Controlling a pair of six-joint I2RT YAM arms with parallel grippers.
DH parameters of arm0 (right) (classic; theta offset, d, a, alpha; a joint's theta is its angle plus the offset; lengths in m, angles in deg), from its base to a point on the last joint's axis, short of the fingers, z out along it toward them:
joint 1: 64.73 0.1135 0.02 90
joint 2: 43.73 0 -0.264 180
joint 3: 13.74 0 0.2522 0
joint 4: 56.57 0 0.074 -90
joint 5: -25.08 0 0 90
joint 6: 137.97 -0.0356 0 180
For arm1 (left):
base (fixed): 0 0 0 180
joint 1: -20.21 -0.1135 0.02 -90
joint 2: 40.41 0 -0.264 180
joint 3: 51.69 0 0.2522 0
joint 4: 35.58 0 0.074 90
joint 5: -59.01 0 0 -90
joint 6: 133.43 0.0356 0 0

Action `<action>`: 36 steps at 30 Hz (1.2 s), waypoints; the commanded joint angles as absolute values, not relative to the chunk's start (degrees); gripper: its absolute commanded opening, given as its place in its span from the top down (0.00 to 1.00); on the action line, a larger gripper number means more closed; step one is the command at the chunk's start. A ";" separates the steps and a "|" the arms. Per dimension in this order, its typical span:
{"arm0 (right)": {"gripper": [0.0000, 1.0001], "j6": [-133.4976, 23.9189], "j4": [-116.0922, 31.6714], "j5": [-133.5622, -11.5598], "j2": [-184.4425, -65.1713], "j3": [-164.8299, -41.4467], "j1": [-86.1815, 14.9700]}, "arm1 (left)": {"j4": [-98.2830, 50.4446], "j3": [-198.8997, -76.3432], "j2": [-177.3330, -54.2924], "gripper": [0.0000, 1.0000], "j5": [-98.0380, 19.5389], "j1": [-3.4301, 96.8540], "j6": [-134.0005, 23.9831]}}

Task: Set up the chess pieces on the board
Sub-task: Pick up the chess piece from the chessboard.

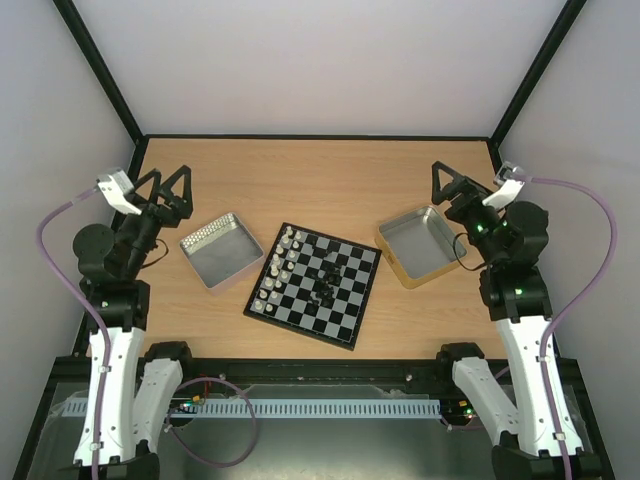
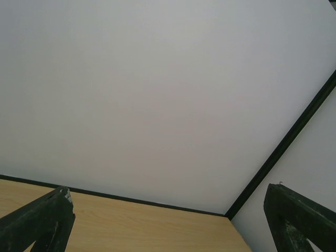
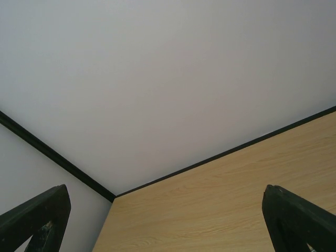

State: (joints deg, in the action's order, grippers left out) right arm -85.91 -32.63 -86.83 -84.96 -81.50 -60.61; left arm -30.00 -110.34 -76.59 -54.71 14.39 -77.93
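Your chessboard (image 1: 347, 310) sits mid-table, turned at an angle to the table's edges. The white pieces (image 1: 280, 268) stand in two files along its left side, which I read as that army already being set. The black pieces (image 1: 326, 281) are bunched loosely on the middle squares and not yet ranked. The right-hand files are bare, so that is probably where they belong.

A metal tray (image 1: 209, 228) lies just off the board's left corner, and a second tray (image 1: 422, 245) lies just off its right. The right one looks empty, as far as the overhead view shows, but the left one has a strip of small whitish bumps along its far end.

Your left gripper (image 1: 168, 190) hangs beyond the left tray and your right gripper (image 1: 452, 190) beyond the right one. Both are raised and well apart from the board. In the wrist views the left fingers (image 2: 42, 220) and right fingers (image 3: 299, 220) are spread wide with nothing between them.

You have bare table (image 1: 330, 185) behind the board for swinging in. Watch the tray rims on the way, and note that the walls close in on three sides.
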 commanded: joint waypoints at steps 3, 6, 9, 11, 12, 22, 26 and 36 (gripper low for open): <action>0.02 -87.90 -36.78 -91.09 -82.37 -78.43 -60.87 | -29.16 -107.64 -73.76 0.00 -51.08 13.91 -79.43; 0.02 -87.86 -37.91 -91.26 -82.15 -76.66 -60.87 | -30.98 -105.61 -73.73 0.00 -53.99 13.96 -79.44; 0.01 -88.08 -36.68 -92.02 -84.33 -76.45 -60.84 | -33.51 -103.83 -75.98 0.00 -59.80 13.97 -79.63; 0.04 -88.45 -36.19 -93.95 -86.37 -76.46 -60.87 | -32.85 -103.73 -78.69 0.00 -63.00 14.45 -79.28; 0.05 -88.75 -36.11 -94.93 -87.33 -76.37 -60.87 | -32.03 -103.83 -80.17 0.00 -63.55 15.13 -79.17; 0.23 -93.28 -40.04 -98.30 -93.75 -70.27 -60.73 | -15.14 -111.19 -96.88 0.00 -46.93 37.64 -73.47; 0.28 -91.18 -38.76 -98.70 -96.68 -70.05 -60.09 | -10.15 -113.46 -102.95 0.06 -41.28 45.26 -74.39; 0.42 -86.94 -31.73 -85.59 -106.14 -73.12 -46.67 | -11.05 -115.00 -111.36 0.32 -37.66 55.72 -77.34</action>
